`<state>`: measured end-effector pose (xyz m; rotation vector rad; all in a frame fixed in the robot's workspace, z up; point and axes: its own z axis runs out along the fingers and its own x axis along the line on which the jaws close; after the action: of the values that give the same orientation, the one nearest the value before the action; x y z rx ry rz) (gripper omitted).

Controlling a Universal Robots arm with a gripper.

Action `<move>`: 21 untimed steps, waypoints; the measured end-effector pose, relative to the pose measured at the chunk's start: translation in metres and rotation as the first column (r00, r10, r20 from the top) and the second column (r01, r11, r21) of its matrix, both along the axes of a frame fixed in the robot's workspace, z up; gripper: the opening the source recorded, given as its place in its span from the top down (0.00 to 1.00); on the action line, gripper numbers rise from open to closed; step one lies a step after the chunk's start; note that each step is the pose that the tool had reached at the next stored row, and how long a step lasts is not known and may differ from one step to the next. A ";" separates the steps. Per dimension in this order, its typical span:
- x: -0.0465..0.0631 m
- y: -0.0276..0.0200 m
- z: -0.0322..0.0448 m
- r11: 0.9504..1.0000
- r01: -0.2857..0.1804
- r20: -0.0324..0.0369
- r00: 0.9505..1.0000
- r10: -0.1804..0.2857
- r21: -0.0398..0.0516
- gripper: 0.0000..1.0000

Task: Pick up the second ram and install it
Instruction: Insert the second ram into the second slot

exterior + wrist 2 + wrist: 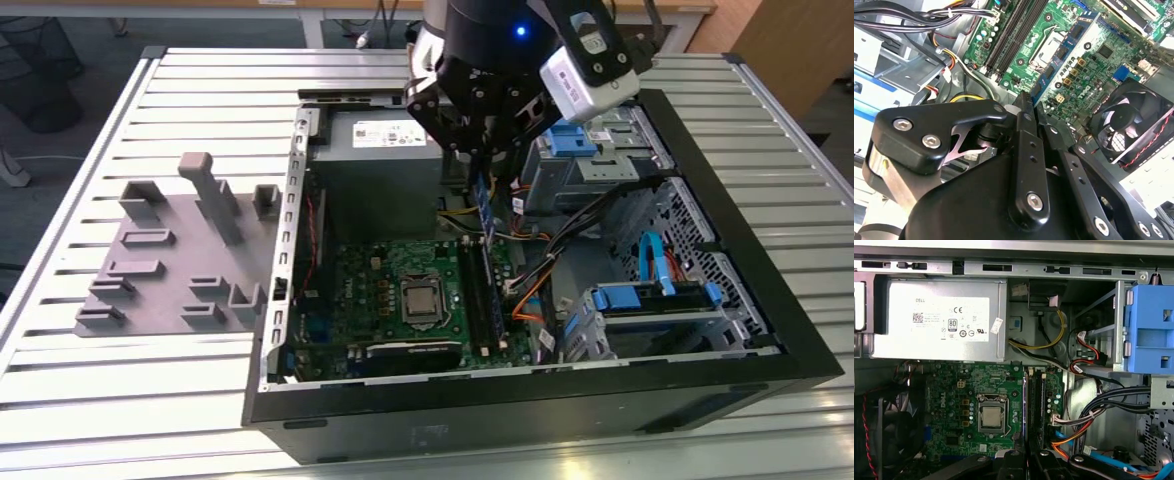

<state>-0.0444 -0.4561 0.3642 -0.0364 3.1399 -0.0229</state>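
Gripper (481, 158) first: pinched narrow on the upper edge of the second ram (486, 208), held upright and edge-on in the exterior view. Hangs inside the open computer case (534, 405), just above the board, not yet seated as far as can be told.

Judged light and stiff, but thin and fragile: bare chips on the faces and a contact edge along the bottom. Best held by the long top edge or the short ends, never by the contacts. Likely to twist or tilt in a narrow pinch if pressed off-centre; wants a straight, even push, not force at one end.

Directly under the stick: the dark memory slots (481, 295), running lengthwise in line with it. Cannot tell whether the neighbouring slot is already filled.

Beside the slots, toward the exterior view's left: the green motherboard (380, 300) with its square processor socket (422, 299). On the other side, loose cable bundles (587, 215) close to the slots, a possible snag.

Farther out: the grey power supply (934, 320), then the slatted table (120, 400) and a grey parts fixture (174, 250) well apart from the case.
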 end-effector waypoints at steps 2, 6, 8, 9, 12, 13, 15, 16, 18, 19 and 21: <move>0.000 0.0001 -0.0012 1.000 0.000 0.000 1.000 0.000 0.001 0.86; 0.001 0.0000 -0.0058 1.000 0.000 0.000 1.000 0.000 0.001 0.86; 0.002 0.0000 -0.0094 1.000 0.000 0.000 1.000 0.000 0.002 0.86; 0.002 -0.0002 -0.0112 1.000 0.000 0.000 1.000 0.000 0.002 0.86; 0.004 -0.0002 -0.0164 1.000 0.000 0.000 1.000 0.000 0.002 0.86; 0.005 -0.0002 -0.0183 1.000 0.000 0.000 1.000 0.000 0.002 0.86; 0.007 -0.0002 -0.0218 1.000 0.000 0.000 1.000 0.000 0.002 0.86; 0.008 -0.0002 -0.0238 1.000 0.000 0.000 1.000 0.000 0.002 0.86; 0.010 -0.0002 -0.0273 1.000 0.000 0.000 1.000 0.000 0.002 0.86; 0.011 -0.0002 -0.0292 1.000 0.000 0.000 1.000 0.000 0.002 0.86; 0.012 -0.0002 -0.0328 1.000 0.000 0.000 1.000 0.000 0.002 0.86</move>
<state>-0.0323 -0.4563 0.3315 -0.0362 3.1400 -0.0202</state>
